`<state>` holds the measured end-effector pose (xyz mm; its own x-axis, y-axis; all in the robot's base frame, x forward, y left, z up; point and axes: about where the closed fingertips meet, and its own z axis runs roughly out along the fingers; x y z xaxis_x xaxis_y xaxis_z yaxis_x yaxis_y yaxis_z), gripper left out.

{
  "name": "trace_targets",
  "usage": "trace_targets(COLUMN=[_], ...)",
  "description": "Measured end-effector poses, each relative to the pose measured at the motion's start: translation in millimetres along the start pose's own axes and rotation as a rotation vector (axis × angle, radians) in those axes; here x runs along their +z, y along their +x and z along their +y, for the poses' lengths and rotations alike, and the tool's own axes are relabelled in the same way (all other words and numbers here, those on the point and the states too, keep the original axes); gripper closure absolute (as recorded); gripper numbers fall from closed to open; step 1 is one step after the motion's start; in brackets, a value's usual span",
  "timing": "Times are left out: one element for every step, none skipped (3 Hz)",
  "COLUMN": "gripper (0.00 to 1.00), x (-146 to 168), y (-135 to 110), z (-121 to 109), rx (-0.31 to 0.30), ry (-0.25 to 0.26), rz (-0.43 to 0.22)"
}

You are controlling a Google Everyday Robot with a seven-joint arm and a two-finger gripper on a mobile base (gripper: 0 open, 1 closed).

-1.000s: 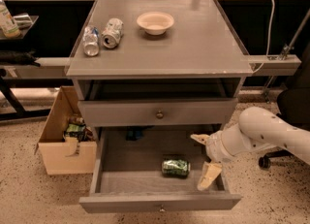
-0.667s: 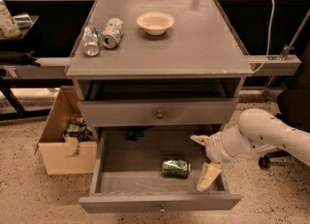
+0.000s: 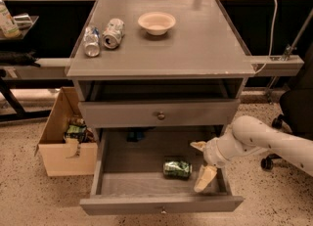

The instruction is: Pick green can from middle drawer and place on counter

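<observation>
Having moved lower, the pale two-finger gripper (image 3: 196,166) is now, fingers apart, just right of the dented green metal can (image 3: 177,169), not grabbed yet.

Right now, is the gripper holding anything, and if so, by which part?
Nothing is held. The gripper is open inside the drawer, just right of the green can lying there.
</observation>
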<state>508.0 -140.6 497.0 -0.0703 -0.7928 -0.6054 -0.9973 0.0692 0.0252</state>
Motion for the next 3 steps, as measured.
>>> trace_targets(gripper=[0.00, 0.00, 0.00], x=[27, 48, 71], y=[24, 41, 58], z=[-11, -21, -36], rx=[0.034, 0.050, 0.069], ry=[-0.017, -0.027, -0.023], rz=[-0.005, -0.010, -0.019])
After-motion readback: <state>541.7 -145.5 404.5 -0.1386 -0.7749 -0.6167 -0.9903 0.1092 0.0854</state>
